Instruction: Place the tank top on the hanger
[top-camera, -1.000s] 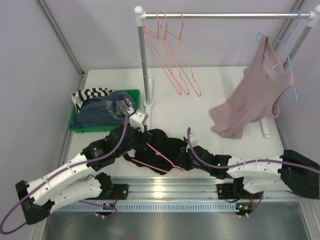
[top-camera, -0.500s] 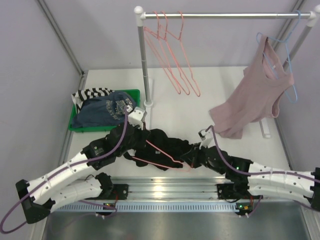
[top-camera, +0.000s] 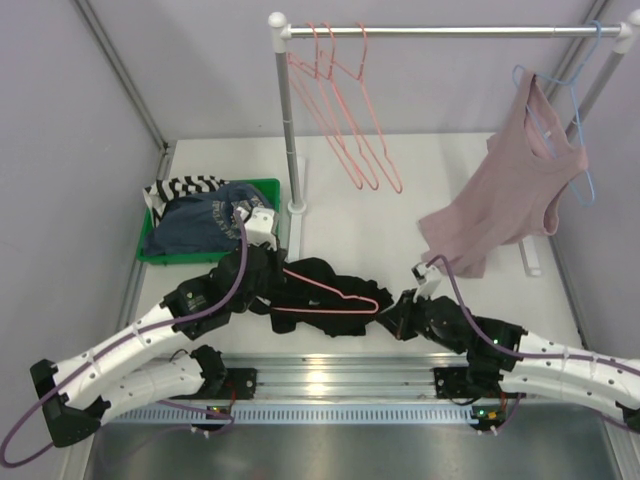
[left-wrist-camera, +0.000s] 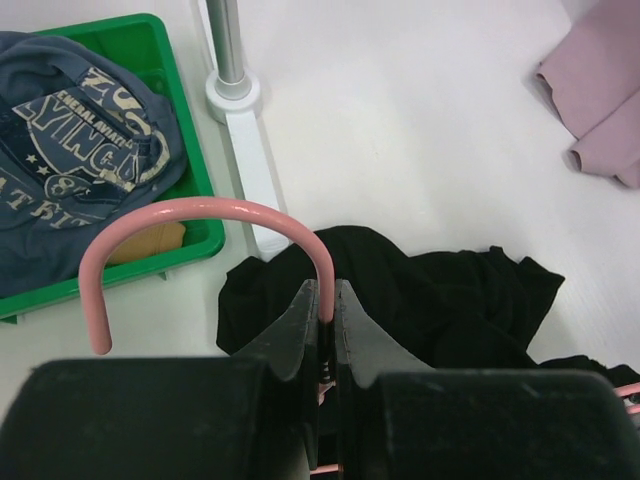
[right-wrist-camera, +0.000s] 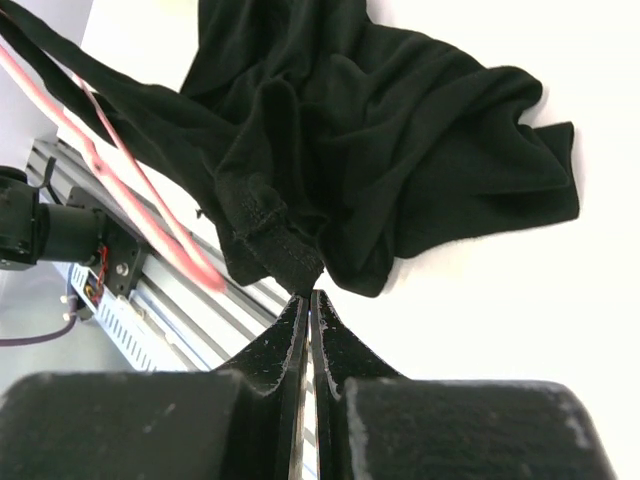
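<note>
The white table (top-camera: 400, 220) fills the top view, and the clothes rail (top-camera: 450, 31) spans the back of it. A dusty-pink top (top-camera: 510, 190) hangs from the rail's right end, with its hem resting on the table. At the left sits the green tray (left-wrist-camera: 192, 160), with a dark blue printed shirt (left-wrist-camera: 80, 130) heaped in it. A striped cloth (top-camera: 185, 185) lies beneath the shirt, mostly buried.

Centre stage, near the front edge, the tank top (right-wrist-camera: 400, 140) lies crumpled on the table between the two arms. Its straps cannot be made out in the folds. The hanger (left-wrist-camera: 215, 207) lies across it, its lower bar blurred in the right wrist view.

The left gripper (left-wrist-camera: 325, 295) is clamped on the hanger just below the hook. The right gripper (right-wrist-camera: 308, 300) is pinched tight on a stitched fold of the tank top (the hem, by the look of it).
</note>
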